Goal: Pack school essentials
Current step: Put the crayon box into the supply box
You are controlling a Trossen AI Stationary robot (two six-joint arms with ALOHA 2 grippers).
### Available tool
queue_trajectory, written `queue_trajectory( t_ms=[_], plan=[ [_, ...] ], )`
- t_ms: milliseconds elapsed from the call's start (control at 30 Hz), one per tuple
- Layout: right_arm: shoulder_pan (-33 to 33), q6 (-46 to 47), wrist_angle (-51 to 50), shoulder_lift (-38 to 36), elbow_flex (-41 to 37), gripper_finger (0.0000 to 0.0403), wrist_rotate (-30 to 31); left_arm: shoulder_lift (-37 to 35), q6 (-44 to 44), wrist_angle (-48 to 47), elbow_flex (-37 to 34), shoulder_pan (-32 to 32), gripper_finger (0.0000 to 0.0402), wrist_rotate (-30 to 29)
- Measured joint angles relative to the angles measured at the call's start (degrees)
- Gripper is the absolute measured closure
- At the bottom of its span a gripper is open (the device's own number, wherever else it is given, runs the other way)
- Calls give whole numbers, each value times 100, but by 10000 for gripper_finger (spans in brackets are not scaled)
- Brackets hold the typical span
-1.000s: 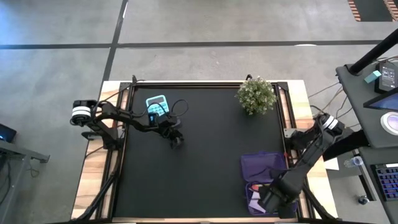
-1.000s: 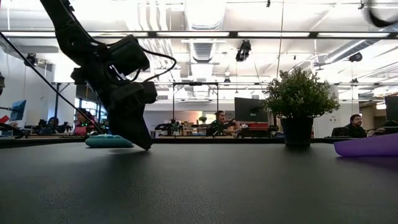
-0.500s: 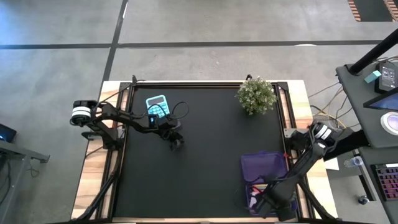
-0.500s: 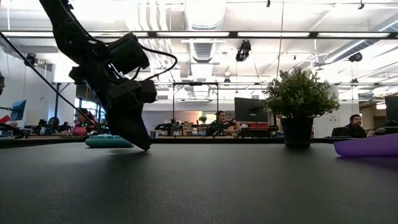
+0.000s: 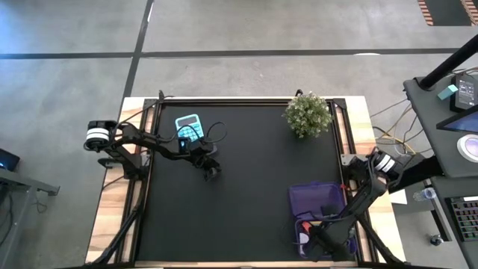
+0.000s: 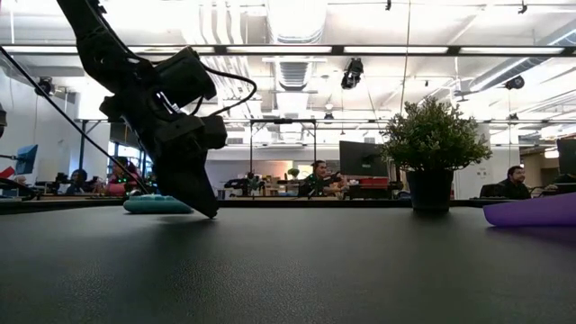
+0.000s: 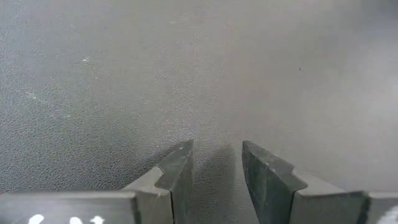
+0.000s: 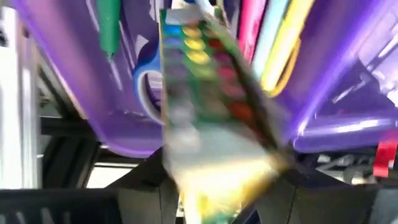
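Observation:
My right gripper [image 5: 323, 240] is over the near end of the translucent purple case [image 5: 314, 202], at the table's near right corner. In the right wrist view a blurred, many-coloured crayon box [image 8: 211, 106] fills the middle, just above the case [image 8: 68, 74]. A green pen [image 8: 109, 25], pink pen [image 8: 252, 25], yellow pen [image 8: 286, 43] and blue-handled scissors [image 8: 146, 74] lie inside the case. My left gripper [image 5: 211, 170] waits low over the bare mat with its fingers [image 7: 177, 171] slightly apart and nothing between them. My right gripper holds the crayon box by its near end [image 8: 214, 180], coming from above and pointing down into the case. The box itself hides the fingers, so the kind of hold cannot be told. The box's far end [image 8: 186, 25] reaches over the case's contents.
A teal calculator [image 5: 187, 125] lies on the mat just beyond the left gripper, toward the far left. A bushy potted plant [image 5: 307, 114] stands at the far right. The middle of the black mat [image 5: 246, 194] is bare. People sit in the room beyond the table [image 6: 317, 175].
My right arm has folded lower over the purple case's near end, and its gripper has drifted slightly toward the table's left.

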Motion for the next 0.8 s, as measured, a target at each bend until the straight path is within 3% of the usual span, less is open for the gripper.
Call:
queue_trajectory(
  t_ms=[200, 400, 800],
  plan=[
    [15, 231, -286, -202, 463, 228, 73, 0, 0, 0, 2, 0, 283, 0],
    [37, 861, -480, -317, 769, 219, 1224, 0, 0, 4, 4, 0, 283, -2],
    [22, 1422, -1134, -304, 853, 236, 2084, 0, -32, 14, 4, 0, 283, -4]
  ],
)
